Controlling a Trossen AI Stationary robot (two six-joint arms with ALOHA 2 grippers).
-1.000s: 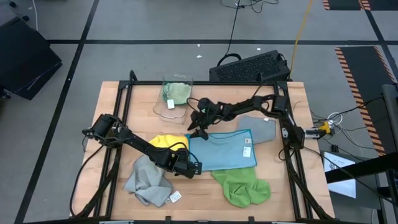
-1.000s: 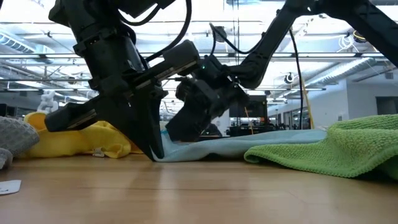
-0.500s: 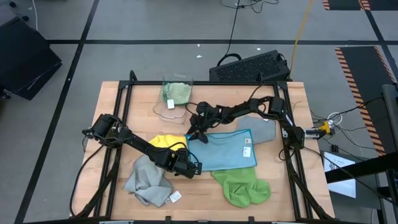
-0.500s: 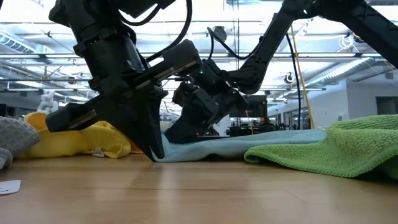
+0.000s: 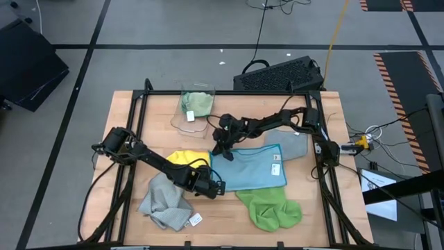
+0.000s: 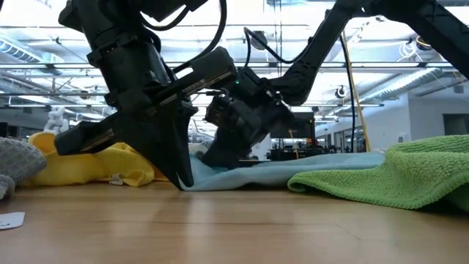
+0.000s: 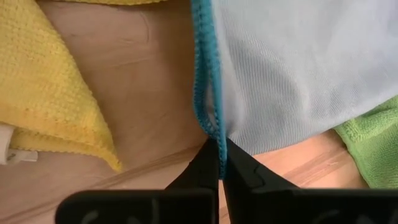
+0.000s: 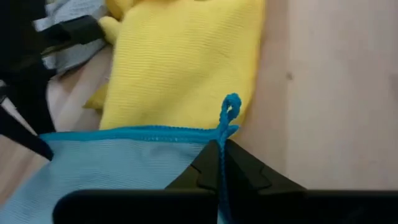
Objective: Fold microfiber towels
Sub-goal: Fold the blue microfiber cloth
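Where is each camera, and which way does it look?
High view: above the table, looking straight down; both arms show, at the blue towel.
Low view: at tabletop height, looking level across; both arms come down onto the blue towel.
Left wrist view: on the left arm; left gripper shut on the towel's edge.
Right wrist view: on the right arm; right gripper shut on a corner.
Both wrist views share the yellow towel.

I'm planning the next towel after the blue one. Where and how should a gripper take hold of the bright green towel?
Judging by its pose, grip the bright green towel at one of the two rounded lobes along its front edge, coming from the table's front. There the cloth lies clear on bare wood, whereas its rear edge meets the light blue towel, which both grippers have pinched.
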